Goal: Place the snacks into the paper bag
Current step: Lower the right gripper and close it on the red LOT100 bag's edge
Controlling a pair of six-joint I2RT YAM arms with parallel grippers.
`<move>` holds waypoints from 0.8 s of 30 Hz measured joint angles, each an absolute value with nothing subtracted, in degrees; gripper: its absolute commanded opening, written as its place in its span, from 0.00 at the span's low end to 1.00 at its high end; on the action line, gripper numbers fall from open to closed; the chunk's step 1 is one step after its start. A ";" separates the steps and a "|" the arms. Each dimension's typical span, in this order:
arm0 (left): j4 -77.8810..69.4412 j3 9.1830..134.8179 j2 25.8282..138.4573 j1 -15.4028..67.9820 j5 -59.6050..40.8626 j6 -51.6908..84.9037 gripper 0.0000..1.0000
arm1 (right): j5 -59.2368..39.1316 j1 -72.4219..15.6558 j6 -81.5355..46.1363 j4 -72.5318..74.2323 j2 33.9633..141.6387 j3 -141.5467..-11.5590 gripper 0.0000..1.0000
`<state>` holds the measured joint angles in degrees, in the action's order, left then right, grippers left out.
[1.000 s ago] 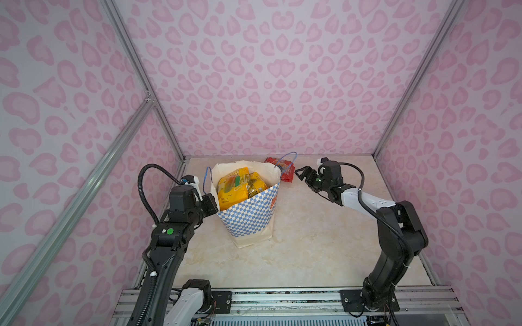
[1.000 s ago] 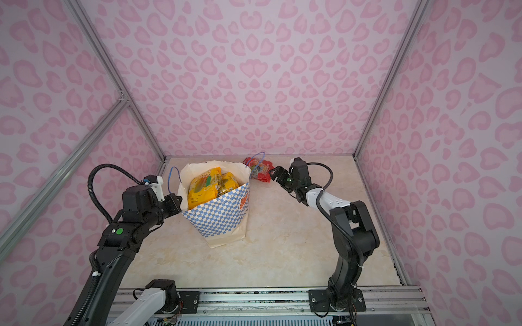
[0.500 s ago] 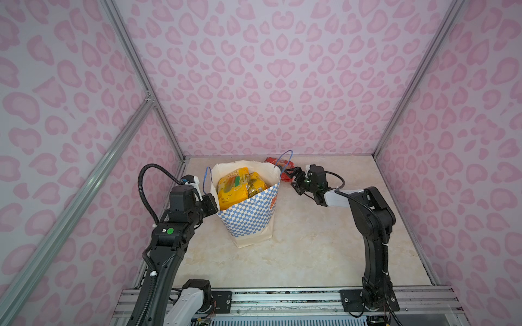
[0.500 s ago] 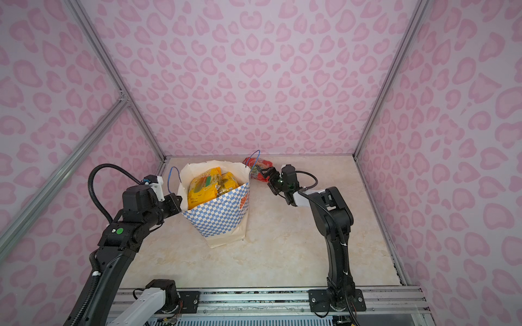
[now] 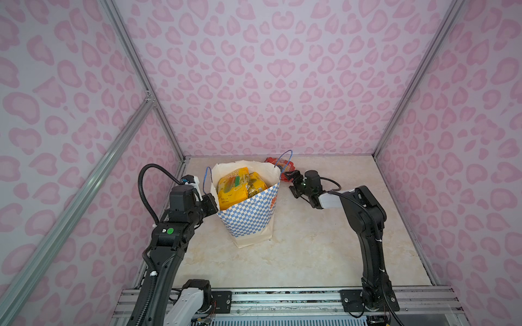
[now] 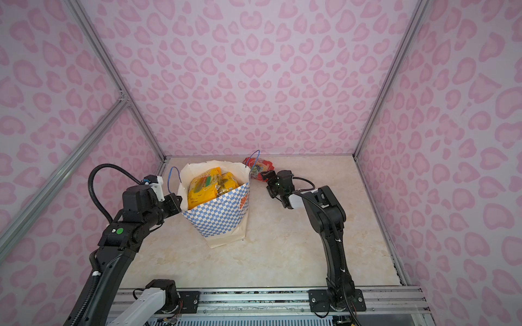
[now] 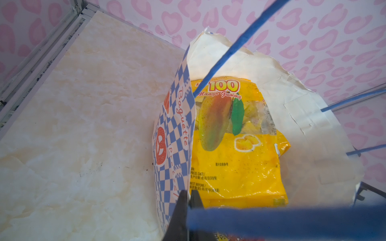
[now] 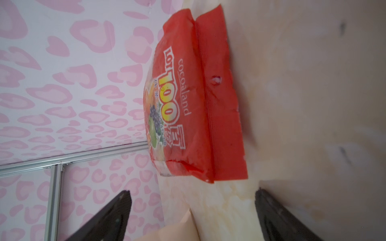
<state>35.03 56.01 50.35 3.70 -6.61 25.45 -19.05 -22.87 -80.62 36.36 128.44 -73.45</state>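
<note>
White paper makes up the biggest thing before us: the paper bag (image 5: 248, 214) stands upright on the marble table (image 5: 310, 254), slightly left of the middle, with its mouth spread wide in both top views.

Inside it we can count two snacks. A yellow mango gummy packet (image 7: 236, 150) leans against the near wall, and an orange-yellow packet (image 5: 257, 185) sits beside it. Anything deeper in the bag is hidden from us.

Outside the bag we find only one snack. A red packet (image 8: 188, 104) lies flat on the table just behind the bag's far right corner, close to the back wall.

We judge the work nearly done, with this one packet left to pick up and drop in.

The left gripper (image 7: 189, 196) is clamped tight on the bag's rim beside a blue cord handle (image 7: 229, 48), holding the mouth open.

The right gripper (image 8: 193, 191) has its jaws spread wide and empty. It faces the red packet's near edge and is not touching it.
</note>
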 measured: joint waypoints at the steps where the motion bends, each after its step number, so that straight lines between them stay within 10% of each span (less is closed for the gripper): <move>1: 35.03 56.01 50.35 3.70 -6.61 25.45 0.09 | -18.83 -22.87 -81.17 36.80 128.95 -73.76 0.89; 24: 35.03 56.01 50.17 3.70 -6.63 25.45 0.09 | -5.45 -24.49 -91.88 42.13 137.14 -81.41 0.71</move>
<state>35.03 56.01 50.17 3.70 -6.63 25.45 -5.45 -24.49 -91.88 42.13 137.14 -81.41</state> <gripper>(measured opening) 0.088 0.728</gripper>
